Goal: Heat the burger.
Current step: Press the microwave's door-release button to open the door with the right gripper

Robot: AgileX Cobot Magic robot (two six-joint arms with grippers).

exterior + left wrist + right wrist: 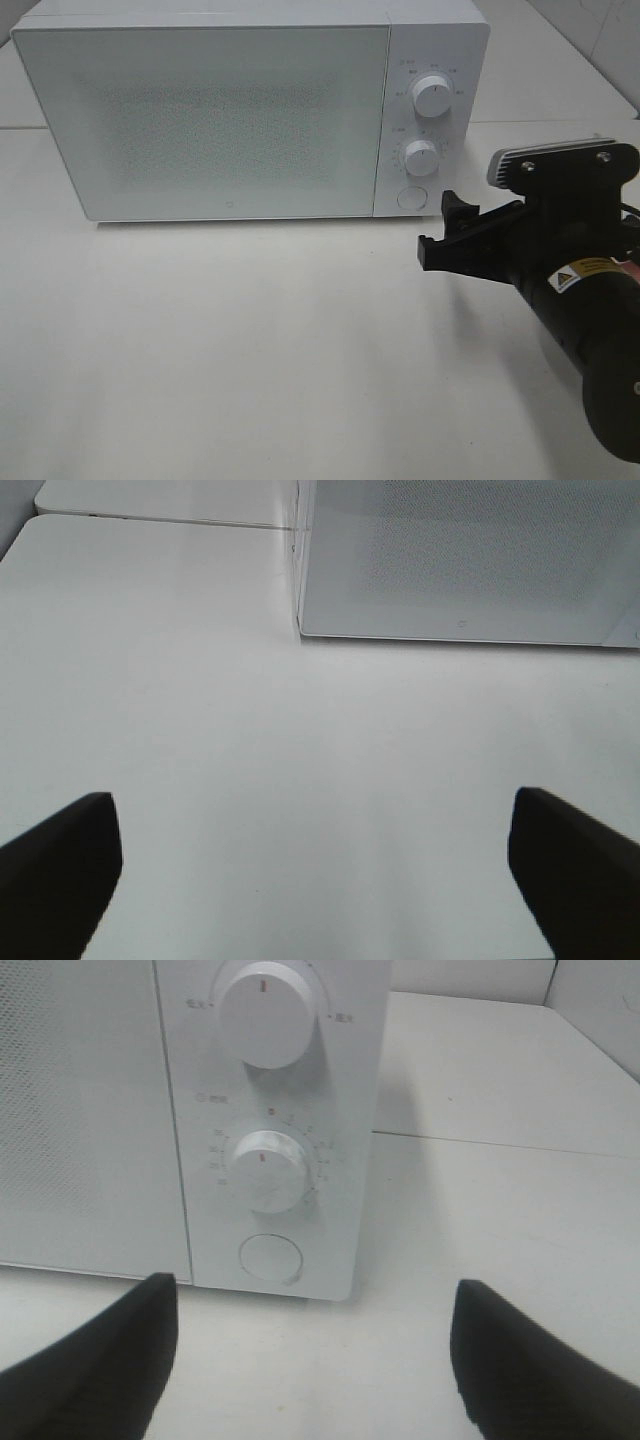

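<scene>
So the right gripper (443, 232) is spread wide with nothing in it, over the white table (250, 350), close to the microwave (200, 110) by its round button (409, 197) and two knobs (433, 96). The left gripper (320, 880) is wide open and empty too, farther back. Microwave door's shut. The burger isn't visible anywhere, so I can't tell where it is.

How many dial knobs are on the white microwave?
2. The upper round white knob sits high on the control panel; the lower round white knob is directly beneath it, above a flat round white button. None appear hidden.
</scene>
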